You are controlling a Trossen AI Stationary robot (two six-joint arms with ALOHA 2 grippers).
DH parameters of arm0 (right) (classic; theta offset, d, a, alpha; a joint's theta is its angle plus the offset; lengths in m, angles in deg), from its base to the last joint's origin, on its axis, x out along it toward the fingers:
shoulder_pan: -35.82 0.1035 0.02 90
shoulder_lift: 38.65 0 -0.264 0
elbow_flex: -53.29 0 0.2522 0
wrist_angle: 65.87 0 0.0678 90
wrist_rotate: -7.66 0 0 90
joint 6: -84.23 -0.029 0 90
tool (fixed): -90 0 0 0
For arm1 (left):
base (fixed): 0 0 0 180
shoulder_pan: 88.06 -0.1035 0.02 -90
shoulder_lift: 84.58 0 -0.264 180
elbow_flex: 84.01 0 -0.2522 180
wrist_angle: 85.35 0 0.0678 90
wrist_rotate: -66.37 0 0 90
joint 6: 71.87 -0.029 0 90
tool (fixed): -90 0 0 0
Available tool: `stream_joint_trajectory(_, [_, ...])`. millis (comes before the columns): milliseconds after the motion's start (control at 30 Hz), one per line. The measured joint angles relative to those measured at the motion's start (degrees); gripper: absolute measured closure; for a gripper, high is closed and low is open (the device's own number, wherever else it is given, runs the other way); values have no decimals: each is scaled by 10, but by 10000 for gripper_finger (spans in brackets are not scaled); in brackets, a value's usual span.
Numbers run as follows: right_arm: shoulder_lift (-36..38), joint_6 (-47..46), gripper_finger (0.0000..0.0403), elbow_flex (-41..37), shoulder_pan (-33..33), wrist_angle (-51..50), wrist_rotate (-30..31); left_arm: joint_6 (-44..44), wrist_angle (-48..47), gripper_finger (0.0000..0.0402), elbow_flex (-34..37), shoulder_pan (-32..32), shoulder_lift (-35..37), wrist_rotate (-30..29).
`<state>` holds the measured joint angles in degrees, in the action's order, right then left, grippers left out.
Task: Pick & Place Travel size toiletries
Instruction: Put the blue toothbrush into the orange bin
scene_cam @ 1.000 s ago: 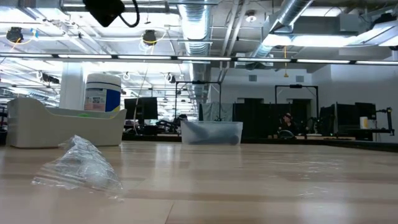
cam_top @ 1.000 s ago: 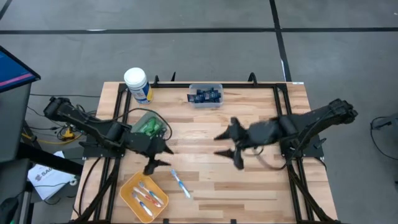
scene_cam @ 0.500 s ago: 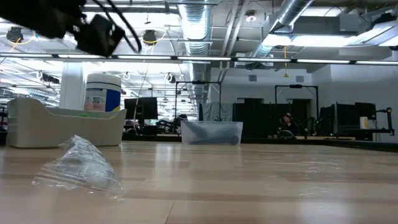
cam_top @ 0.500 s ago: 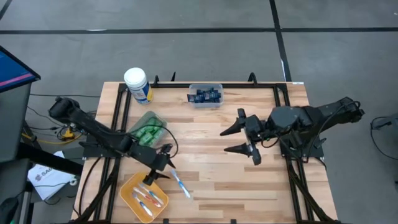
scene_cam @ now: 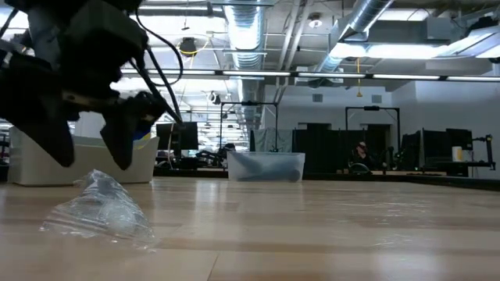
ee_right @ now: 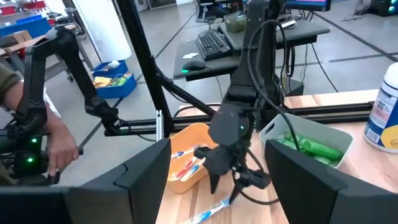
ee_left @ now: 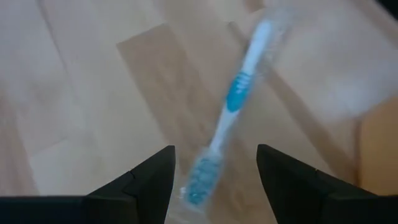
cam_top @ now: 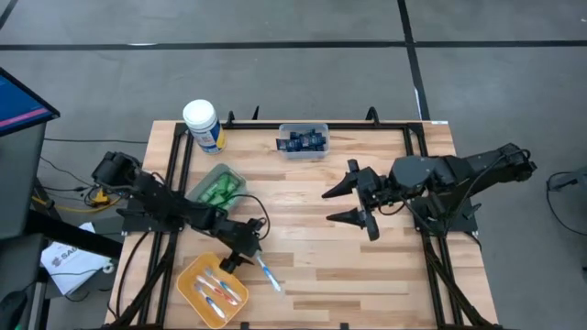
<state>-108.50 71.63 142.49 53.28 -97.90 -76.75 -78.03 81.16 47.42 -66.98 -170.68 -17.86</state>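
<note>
A slim white-blue toothbrush (cam_top: 268, 273) in a clear wrapper (scene_cam: 101, 209) lies flat on the wooden table, right of the yellow bin (cam_top: 188, 291). My left gripper (cam_top: 240, 253) hangs open just above the toothbrush's brush end. In the left wrist view the toothbrush (ee_left: 233, 102) runs between and beyond the two fingers, untouched. The low view shows the fingertips (scene_cam: 119, 152) a little above the wrapper. My right gripper (cam_top: 353, 197) is open and held high over the table's middle right, with nothing between its fingers.
The yellow bin (ee_right: 202, 134) holds several toothbrushes. A grey bin (cam_top: 204, 180) with green bottles stands behind my left arm. A clear bin (cam_top: 303, 151) with dark tubes sits at the far edge, and a white canister (cam_top: 202, 124) at the far left. A person's hand (ee_right: 59, 146) shows beyond the table.
My left gripper has come down almost straight from high above nearly the same spot, rolling its wrist, and now hangs just above the toothbrush. My right gripper has drawn back a little toward the right and risen. The toothbrush has not moved.
</note>
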Motion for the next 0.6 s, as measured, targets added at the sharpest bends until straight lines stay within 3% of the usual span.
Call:
stream_joint_trajectory(300, [0, -16, 150, 0, 5, -9, 0, -37, 7, 186, 0, -26, -22, 34])
stream_joint_trajectory(600, [0, -25, 150, 0, 5, -12, 0, -56, 6, 259, 0, -25, -34, 36])
